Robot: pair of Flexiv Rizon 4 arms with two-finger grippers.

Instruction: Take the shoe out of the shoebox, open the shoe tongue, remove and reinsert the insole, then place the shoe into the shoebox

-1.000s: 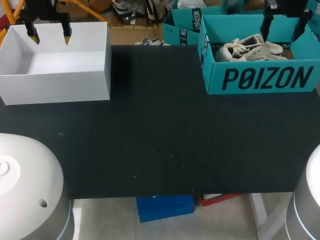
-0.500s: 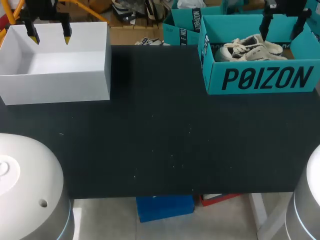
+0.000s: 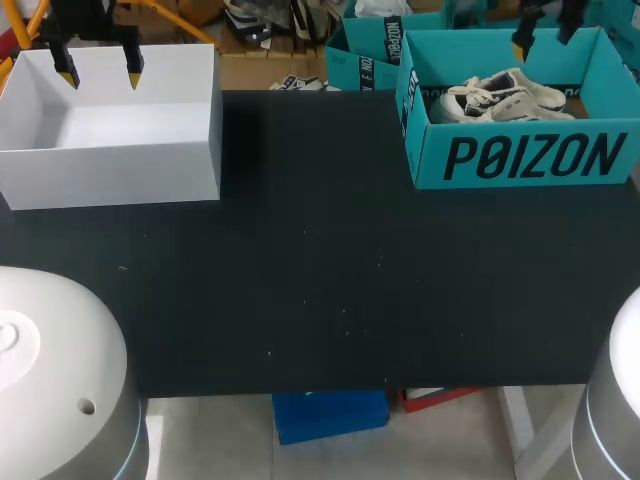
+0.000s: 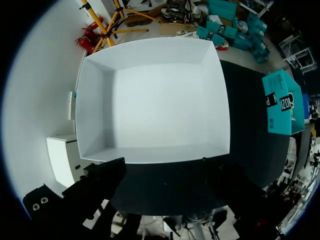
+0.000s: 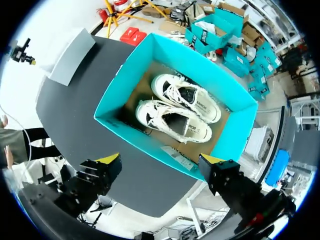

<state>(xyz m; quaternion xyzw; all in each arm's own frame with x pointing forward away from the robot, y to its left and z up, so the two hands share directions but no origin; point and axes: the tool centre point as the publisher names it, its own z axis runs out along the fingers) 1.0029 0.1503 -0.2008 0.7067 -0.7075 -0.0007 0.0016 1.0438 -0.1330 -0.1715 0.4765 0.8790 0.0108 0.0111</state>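
Fingers of the right gripper [image 5: 160,161] stood spread wide and released, nothing between their yellow tips, hanging above the teal shoebox [image 5: 112,95] without touching it. Ahead of and beneath those fingers, in the right wrist view, the shoes [image 5: 172,120] lay side by side on the brown floor of the shoebox: a pair of white lace-up sneakers, openings upward, well apart from both fingertips (the tips framed the box's nearer wall rather than either shoe). From the head view the right gripper [image 3: 545,40] hung over the far rim of the shoebox [image 3: 520,160], and the shoes [image 3: 505,97] rested inside it, under and just this side of the fingers. Fingers of the left gripper [image 3: 100,74] were likewise parted and held nothing, poised above the far part of a white box [image 3: 110,175] with an open top. In the left wrist view the left gripper [image 4: 167,182] showed only its two dark fingers, set well apart, with the white box [image 4: 95,100] ahead of and beneath them, its pale floor and four walls in plain sight; the shoebox [image 4: 281,102] lay well off to one side of those fingers, across the black table [image 4: 240,135]. Both boxes sat on the table [image 3: 320,280], well apart from each other.
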